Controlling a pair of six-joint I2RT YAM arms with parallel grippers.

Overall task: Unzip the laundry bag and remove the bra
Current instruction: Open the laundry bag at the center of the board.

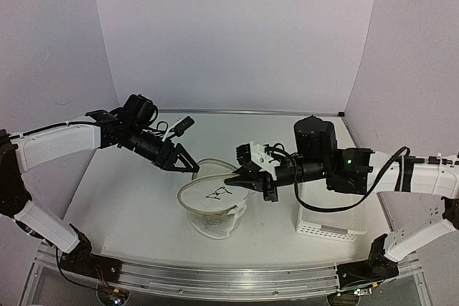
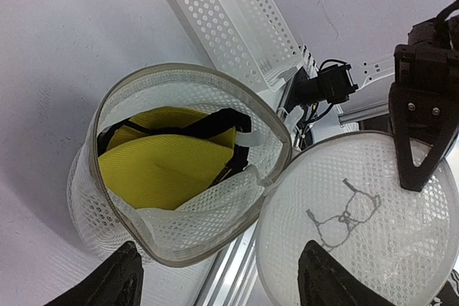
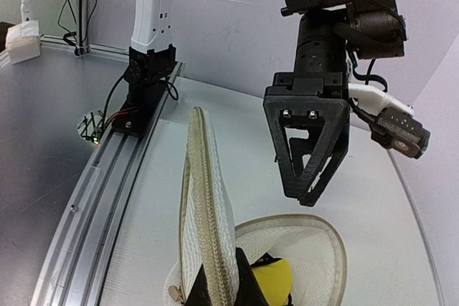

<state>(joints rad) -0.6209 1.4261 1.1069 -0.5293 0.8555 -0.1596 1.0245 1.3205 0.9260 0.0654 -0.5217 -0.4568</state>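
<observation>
Fingertips (image 2: 122,281) of my left end effector (image 2: 222,281) frame the near edge of its wrist view. They are spread wide and hold nothing, poised over the mouth of the bag (image 2: 107,198), I judge to reach in. That bag stands on the table (image 1: 122,191) between my arms, left of the basket (image 2: 237,19), already unzipped. My right end effector (image 3: 221,284) is pinched tight on the zip rim of the lid (image 2: 358,213), holding it tipped aside so the mouth is clear. Inside lies the yellow bra (image 2: 165,166), black straps showing, not yet lifted.
</observation>
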